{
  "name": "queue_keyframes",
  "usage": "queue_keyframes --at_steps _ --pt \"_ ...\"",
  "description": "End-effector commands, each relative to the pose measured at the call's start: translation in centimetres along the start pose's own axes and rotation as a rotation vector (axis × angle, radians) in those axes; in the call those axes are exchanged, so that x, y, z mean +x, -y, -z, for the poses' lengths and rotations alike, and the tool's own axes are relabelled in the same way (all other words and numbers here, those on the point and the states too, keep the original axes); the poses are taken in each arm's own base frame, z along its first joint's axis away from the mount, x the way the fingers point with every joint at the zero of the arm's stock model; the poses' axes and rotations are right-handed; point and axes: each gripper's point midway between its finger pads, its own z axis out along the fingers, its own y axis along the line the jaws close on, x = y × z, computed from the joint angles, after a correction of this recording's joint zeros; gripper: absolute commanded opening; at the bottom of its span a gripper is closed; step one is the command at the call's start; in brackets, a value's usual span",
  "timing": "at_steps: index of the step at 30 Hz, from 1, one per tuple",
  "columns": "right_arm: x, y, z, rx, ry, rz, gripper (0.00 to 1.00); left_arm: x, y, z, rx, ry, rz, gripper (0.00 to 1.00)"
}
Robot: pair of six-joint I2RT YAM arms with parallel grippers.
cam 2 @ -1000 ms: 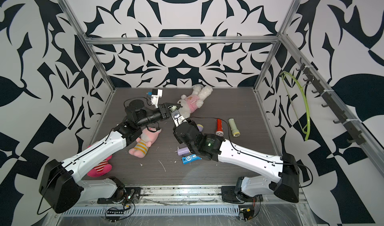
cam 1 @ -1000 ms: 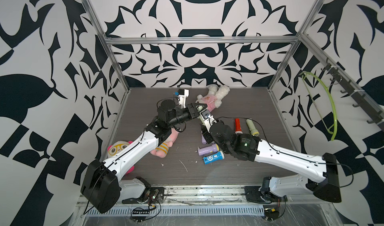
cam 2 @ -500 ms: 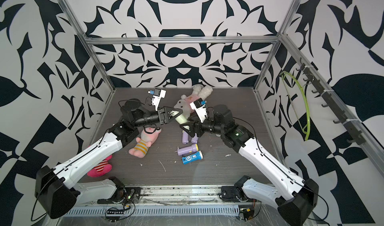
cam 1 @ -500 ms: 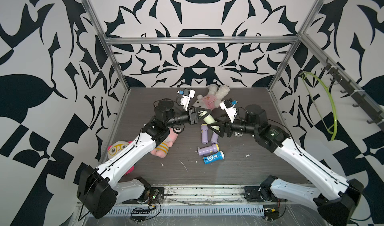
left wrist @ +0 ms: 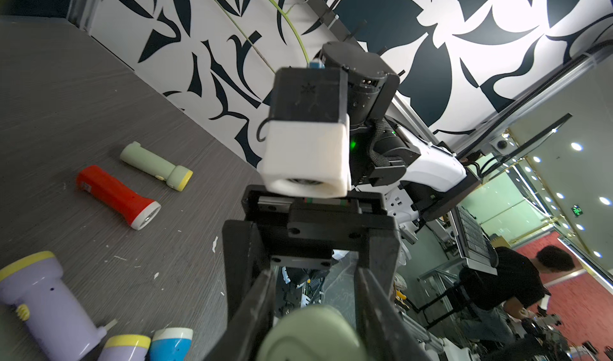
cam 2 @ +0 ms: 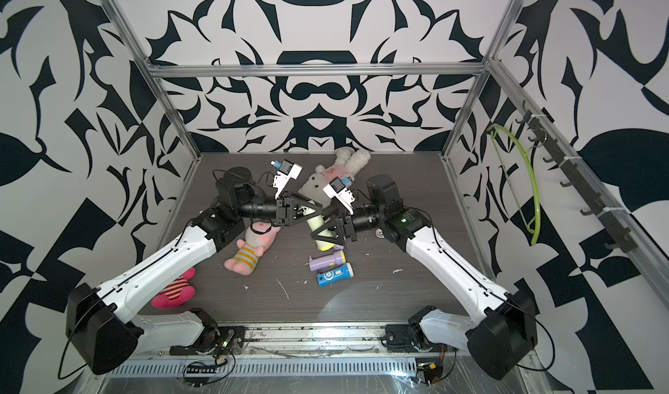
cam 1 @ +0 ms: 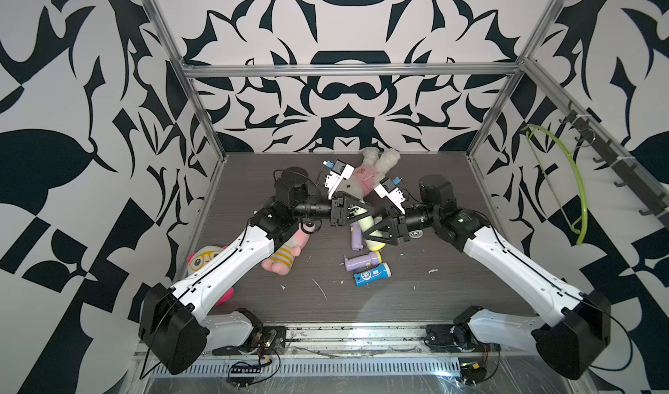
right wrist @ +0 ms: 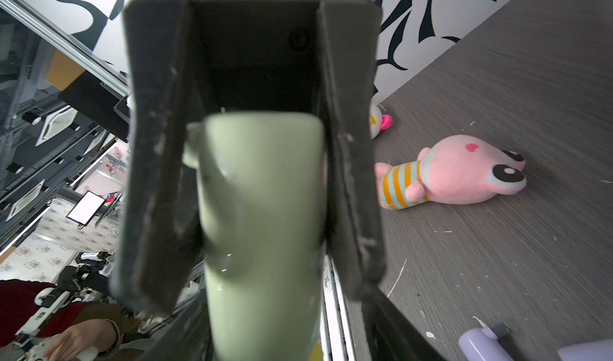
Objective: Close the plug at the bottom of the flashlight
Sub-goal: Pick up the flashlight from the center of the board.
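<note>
Firmly, left fingers (left wrist: pixel 255 309) pinch the flashlight (right wrist: pixel 262 210) — right fingers (right wrist: pixel 391 336) seemingly flank loosely.

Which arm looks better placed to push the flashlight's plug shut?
Probably the right. The left gripper is shut on the green flashlight beside its plug, steadying it; the right gripper sits farther along, freer to move.
</note>
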Motion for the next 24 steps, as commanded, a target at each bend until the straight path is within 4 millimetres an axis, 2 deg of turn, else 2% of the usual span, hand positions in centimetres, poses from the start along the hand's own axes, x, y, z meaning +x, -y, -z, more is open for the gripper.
queue_keyframes --at_steps 1,2,3,7,9,11,15,17,19,24 --pt "-1.2 -2.2 0.3 -0.070 0.024 0.075 0.53 -0.8 2.1 0.1 0.074 -0.007 -0.087 0.06" --pt "-1.2 -2.2 0.2 -0.067 0.023 0.072 0.39 -0.6 1.0 -0.3 0.065 -0.016 -0.066 0.06" --pt "-1.1 -2.0 0.0 -0.064 0.021 0.068 0.28 -0.7 0.8 -0.4 0.062 -0.016 -0.062 0.06" --pt "-0.7 -1.3 -0.9 -0.039 0.005 0.039 0.12 -0.9 0.5 -0.6 0.055 -0.014 -0.056 0.06" --pt "-0.6 -0.8 -1.3 0.007 0.000 0.027 0.00 -1.0 0.4 -0.6 0.049 -0.010 -0.055 0.06" --pt "-0.4 0.0 -1.7 0.084 -0.003 0.016 0.00 -1.0 0.2 -0.6 0.037 -0.010 -0.043 0.13" --pt "-0.6 1.7 -1.6 0.282 0.021 0.018 0.00 -1.0 -0.5 -0.6 0.001 -0.019 0.003 0.56" --pt "-0.8 2.7 -1.2 0.396 0.040 0.024 0.00 -0.8 -0.7 -0.6 -0.014 -0.021 0.018 0.72" --pt "-1.0 3.5 -0.8 0.499 0.056 0.030 0.00 -0.7 -1.2 -0.6 -0.034 -0.019 0.038 0.79" --pt "-1.7 4.5 -0.1 0.698 0.098 0.073 0.00 -0.1 -2.2 -0.6 -0.065 -0.020 0.084 0.84"
